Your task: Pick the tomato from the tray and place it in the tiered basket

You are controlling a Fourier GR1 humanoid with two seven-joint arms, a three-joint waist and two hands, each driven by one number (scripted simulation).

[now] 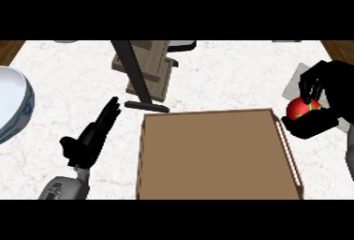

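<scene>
Both hands show, operator: your right hand (319,105) curls round the tomato (301,108), holding it just past the tray's (207,159) right rim near its far corner. Your left hand (93,133) rests with fingers straight beside the tray's left edge. Beyond the tray's far edge stands the tiered basket (147,70), on the counter (221,79).

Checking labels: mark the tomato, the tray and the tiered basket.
tomato (301,108): head view, red skin showing between the right hand's fingers.
tray (214,154): head view, bare brown floor.
tiered basket (153,70): head view, wooden shelf beside the dark post.
</scene>
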